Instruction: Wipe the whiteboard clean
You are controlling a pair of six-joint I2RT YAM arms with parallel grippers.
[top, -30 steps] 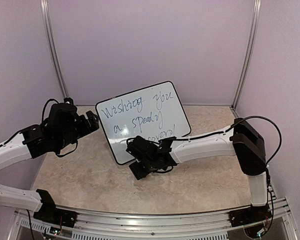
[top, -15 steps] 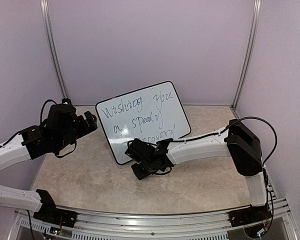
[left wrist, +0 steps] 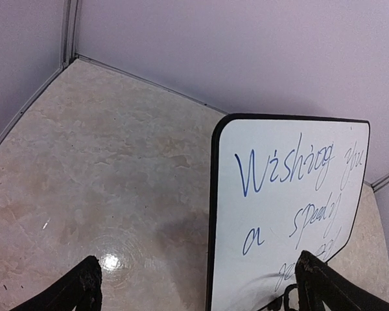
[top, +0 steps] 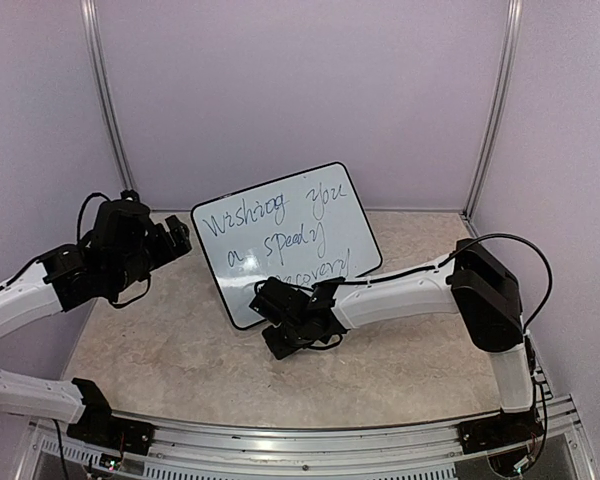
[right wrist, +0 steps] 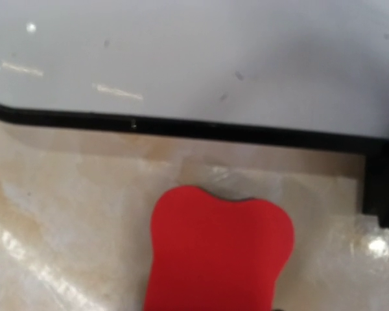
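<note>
While left gripper (top: 178,238) hangs spread, whiteboard (top: 280,225) stands just rightward; right gripper (top: 277,343) closure unclear.

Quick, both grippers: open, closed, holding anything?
Left gripper: jaws open, nothing between them.
Right gripper: cannot tell; jaws hidden in every view, red eraser close before its wrist camera.

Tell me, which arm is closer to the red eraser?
Right. The right gripper is right at the red eraser, by the whiteboard's bottom edge. The left gripper is off past the board's left side, open.
</note>
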